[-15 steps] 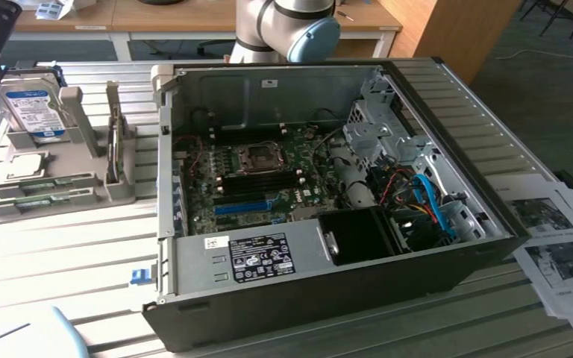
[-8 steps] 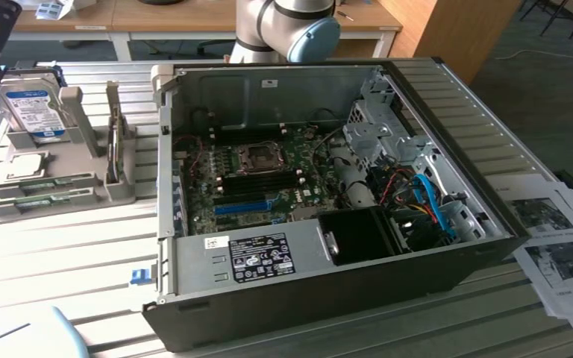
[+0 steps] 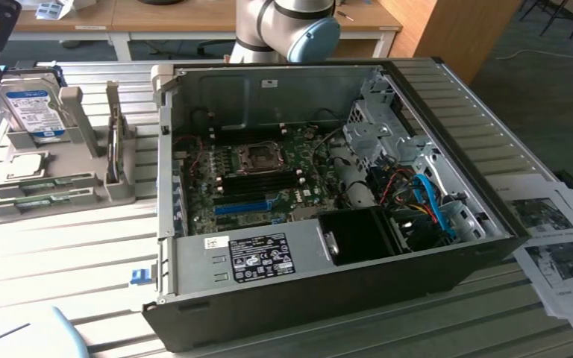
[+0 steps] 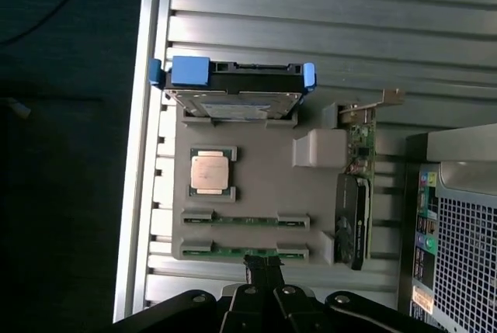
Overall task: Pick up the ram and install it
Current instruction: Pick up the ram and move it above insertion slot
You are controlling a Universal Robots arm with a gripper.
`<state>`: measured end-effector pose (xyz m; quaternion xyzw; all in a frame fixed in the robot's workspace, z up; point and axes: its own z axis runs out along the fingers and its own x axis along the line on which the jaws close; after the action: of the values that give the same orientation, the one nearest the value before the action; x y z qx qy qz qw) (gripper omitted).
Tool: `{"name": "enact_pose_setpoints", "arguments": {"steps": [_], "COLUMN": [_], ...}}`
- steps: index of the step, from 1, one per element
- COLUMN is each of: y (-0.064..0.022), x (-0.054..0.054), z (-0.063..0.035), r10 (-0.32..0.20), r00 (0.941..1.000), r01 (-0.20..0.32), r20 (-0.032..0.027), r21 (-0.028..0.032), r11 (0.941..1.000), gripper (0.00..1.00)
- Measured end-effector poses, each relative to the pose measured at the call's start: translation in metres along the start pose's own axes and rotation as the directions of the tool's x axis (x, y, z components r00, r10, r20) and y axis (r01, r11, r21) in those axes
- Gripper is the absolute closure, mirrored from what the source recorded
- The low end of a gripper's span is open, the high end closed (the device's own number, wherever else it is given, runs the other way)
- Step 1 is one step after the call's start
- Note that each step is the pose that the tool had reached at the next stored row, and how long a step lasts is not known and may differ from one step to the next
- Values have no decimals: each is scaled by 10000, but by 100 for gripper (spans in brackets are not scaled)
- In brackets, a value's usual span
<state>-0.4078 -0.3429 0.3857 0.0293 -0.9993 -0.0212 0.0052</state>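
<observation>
An open computer case (image 3: pixel 266 93) is set at the centre of the exterior view, its motherboard (image 3: pixel 257 179) exposed. At the exterior view's left a hard drive (image 3: pixel 30 108) is stood upright in a grey holder (image 3: pixel 86 134), a processor (image 3: pixel 26 162) laid just beside it. Printed sheets (image 3: pixel 557 239) are spread at the exterior view's lower right.

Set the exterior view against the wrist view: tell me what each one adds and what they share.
Exterior adds: the motherboard inside the open case, the arm, papers. Wrist adds: the gripper over the outer ram stick, and the case's rear grille. Shared: the grey holder with hard drive, CPU, both ram sticks and a card.
</observation>
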Motion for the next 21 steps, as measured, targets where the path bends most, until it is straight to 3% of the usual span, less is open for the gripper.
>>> {"name": "enact_pose_setpoints", "arguments": {"steps": [11,21], "y": [0,0], "x": [0,0], "z": [1,4], "r10": [-1079,-2094], "r00": [9941,9778], "r01": [1079,2094], "r20": [-47,-92], "r21": [7,9], "r11": [9942,9778], "gripper": [91,91]}}
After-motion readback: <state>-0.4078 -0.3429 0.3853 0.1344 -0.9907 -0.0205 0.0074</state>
